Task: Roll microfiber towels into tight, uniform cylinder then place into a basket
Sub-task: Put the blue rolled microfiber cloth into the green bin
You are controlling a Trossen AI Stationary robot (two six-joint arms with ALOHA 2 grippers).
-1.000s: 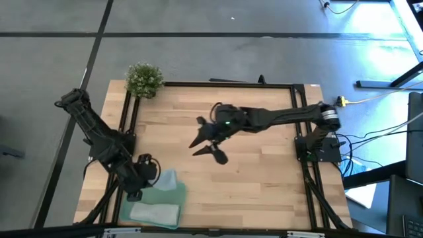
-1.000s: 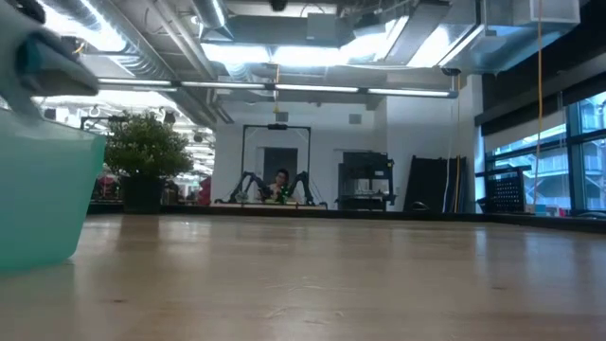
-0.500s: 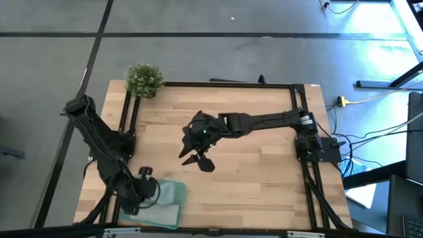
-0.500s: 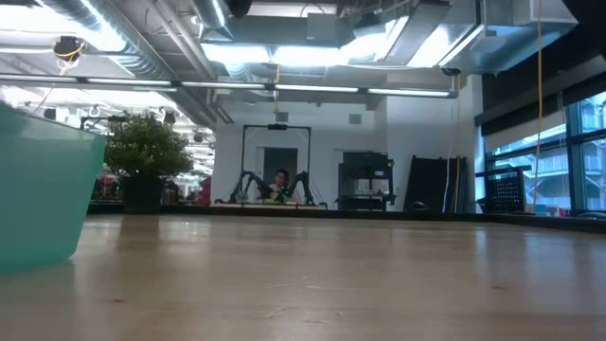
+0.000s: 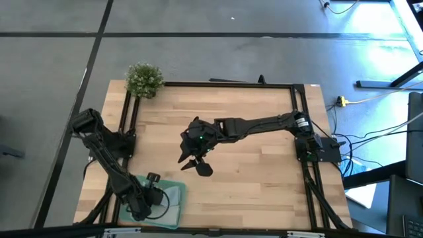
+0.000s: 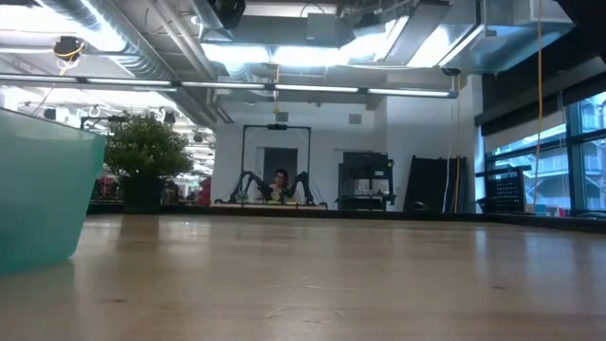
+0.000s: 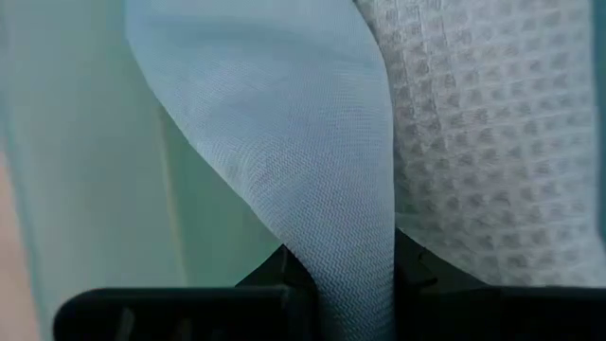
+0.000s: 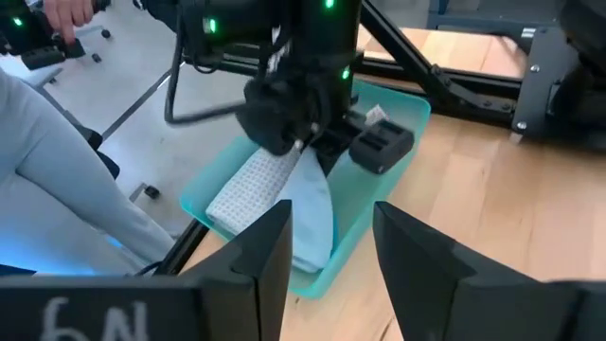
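left gripper [image 5: 147, 201] is down in the mint basket [image 5: 173, 210] at the near left, clenched on the light blue towel [image 7: 312, 161] beside the grey one [image 7: 483, 123]; right gripper [image 5: 195, 164] hangs mid-table, jaws apart.

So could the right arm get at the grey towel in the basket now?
Probably not cleanly: the left gripper, pinching the blue towel, hangs right over the basket and the grey towel. The right gripper hovers mid-table.

Bright, even overhead light from ceiling fixtures [image 6: 284, 52]; bluish glare at one edge; close wrist foreground blurred.
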